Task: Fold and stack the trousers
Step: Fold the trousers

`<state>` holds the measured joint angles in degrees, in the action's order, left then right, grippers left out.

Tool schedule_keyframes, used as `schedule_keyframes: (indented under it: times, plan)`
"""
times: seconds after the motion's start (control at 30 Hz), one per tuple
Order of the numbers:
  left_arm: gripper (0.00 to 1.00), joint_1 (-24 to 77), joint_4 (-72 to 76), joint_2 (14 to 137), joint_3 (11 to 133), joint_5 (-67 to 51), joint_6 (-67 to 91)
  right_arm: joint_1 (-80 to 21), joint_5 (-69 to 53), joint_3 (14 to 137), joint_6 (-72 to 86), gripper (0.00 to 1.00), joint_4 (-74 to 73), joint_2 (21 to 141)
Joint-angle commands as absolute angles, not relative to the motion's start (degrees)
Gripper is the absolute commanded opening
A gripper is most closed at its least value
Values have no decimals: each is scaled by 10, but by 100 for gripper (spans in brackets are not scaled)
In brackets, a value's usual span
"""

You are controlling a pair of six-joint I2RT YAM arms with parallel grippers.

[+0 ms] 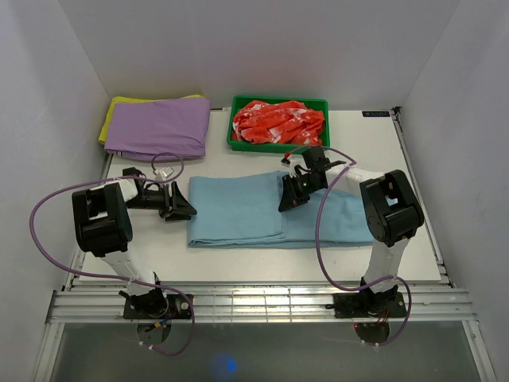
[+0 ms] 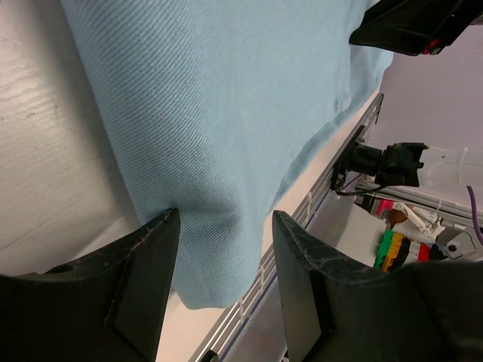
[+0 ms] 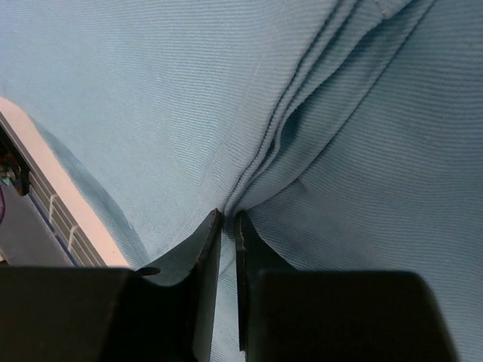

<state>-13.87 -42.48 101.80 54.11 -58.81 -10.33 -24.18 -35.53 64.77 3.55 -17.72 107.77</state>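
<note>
The light blue trousers (image 1: pixel 254 211) lie folded in a wide rectangle in the middle of the table. My left gripper (image 1: pixel 184 200) is open at their left edge. In the left wrist view its jaws (image 2: pixel 223 215) stand apart with the near corner of the cloth (image 2: pixel 226 98) between them, not pinched. My right gripper (image 1: pixel 288 199) is over the upper middle of the trousers. In the right wrist view it (image 3: pixel 229 215) is shut on a raised ridge of the blue cloth (image 3: pixel 151 98), and creases run away from the pinch.
A purple folded garment (image 1: pixel 159 127) on a yellow cloth (image 1: pixel 115 111) lies at the back left. A green tray (image 1: pixel 278 146) holds red-and-white cloth (image 1: pixel 278 121) at the back centre. A metal rail (image 1: pixel 254 298) runs along the front edge.
</note>
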Motion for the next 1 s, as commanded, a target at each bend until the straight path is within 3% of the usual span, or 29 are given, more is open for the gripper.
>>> schedule_keyframes:
  times: [0.0, 0.03, 0.37, 0.67, 0.97]
  plan:
    - [63, -142, -407, 991, 552, -581, -102, -245, -368, 660, 41, 12, -184, 1054]
    - [63, -144, -406, 991, 552, -577, -102, -245, -370, 660, 43, 8, -186, 1041]
    - [69, -166, -381, 980, 547, -555, -84, -240, -373, 607, 41, 8, -203, 988]
    - [70, -166, -345, 1024, 531, -524, -72, -235, -323, 617, 8, 8, -208, 1059]
    - [70, -156, -320, 1086, 533, -586, -69, -234, -302, 622, 3, 8, -208, 1077]
